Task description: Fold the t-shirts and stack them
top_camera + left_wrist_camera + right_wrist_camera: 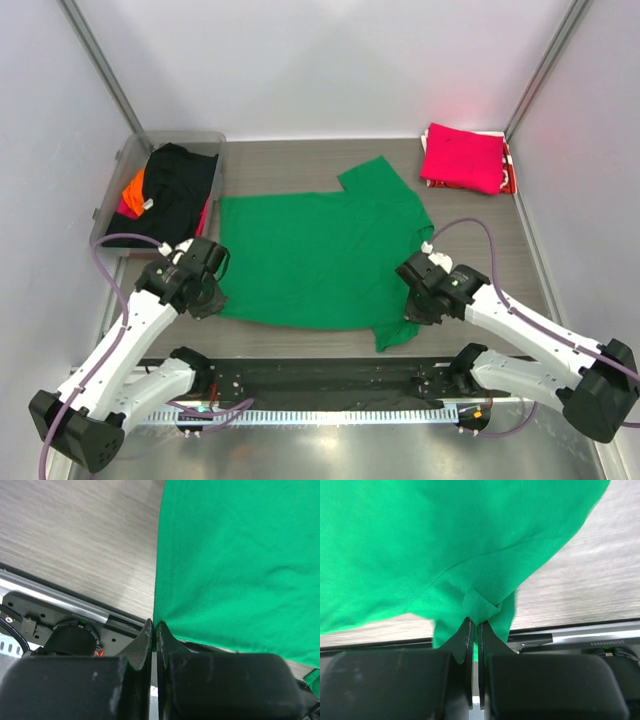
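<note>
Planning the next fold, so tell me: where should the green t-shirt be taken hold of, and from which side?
Pinch the green t-shirt along its near edge, at both ends, coming from the near side: it lies flat, so only edges can be pinched. The left tool and right tool are shut there.

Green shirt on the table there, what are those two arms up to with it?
Two robot arms are folding shirts. The green shirt lies spread flat on the table, the left pincer shut on its near left corner and the right pincer shut on cloth by its near sleeve. A folded pink shirt lies far right; a black shirt and an orange shirt sit in the tub far left.
</note>
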`<state>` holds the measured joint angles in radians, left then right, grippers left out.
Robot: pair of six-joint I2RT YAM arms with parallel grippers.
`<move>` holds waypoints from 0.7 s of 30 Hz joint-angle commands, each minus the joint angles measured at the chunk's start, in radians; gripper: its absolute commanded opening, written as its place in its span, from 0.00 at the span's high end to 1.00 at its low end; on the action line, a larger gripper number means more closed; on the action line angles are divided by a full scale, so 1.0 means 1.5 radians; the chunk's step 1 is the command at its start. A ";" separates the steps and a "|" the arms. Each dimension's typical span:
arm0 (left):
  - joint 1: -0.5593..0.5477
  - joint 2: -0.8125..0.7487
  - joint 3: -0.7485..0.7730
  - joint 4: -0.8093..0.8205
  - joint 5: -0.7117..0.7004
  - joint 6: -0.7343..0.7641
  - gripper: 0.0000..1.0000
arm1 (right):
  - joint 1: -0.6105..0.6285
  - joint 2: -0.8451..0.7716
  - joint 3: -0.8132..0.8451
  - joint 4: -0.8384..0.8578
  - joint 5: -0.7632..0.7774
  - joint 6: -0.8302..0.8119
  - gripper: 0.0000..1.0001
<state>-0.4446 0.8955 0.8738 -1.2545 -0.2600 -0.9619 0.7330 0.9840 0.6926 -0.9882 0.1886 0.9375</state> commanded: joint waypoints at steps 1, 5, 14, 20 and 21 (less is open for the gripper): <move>0.002 0.018 0.049 -0.001 -0.036 0.019 1.00 | 0.002 0.036 0.097 -0.007 0.061 -0.019 0.99; 0.003 0.066 0.094 0.009 -0.058 0.041 1.00 | 0.001 0.134 0.187 -0.006 0.110 -0.075 0.99; 0.063 0.217 0.181 0.087 -0.062 0.120 1.00 | -0.057 0.329 0.375 -0.007 0.159 -0.238 0.99; 0.125 0.329 0.225 0.145 -0.032 0.174 1.00 | -0.119 0.430 0.469 -0.007 0.155 -0.320 0.99; 0.132 0.346 0.230 0.154 -0.029 0.177 1.00 | -0.126 0.441 0.477 -0.008 0.155 -0.327 0.99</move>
<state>-0.2760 1.3731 1.1721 -1.0962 -0.3168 -0.7521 0.5724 1.6131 1.3357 -0.9981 0.3851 0.5407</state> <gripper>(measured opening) 0.011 0.045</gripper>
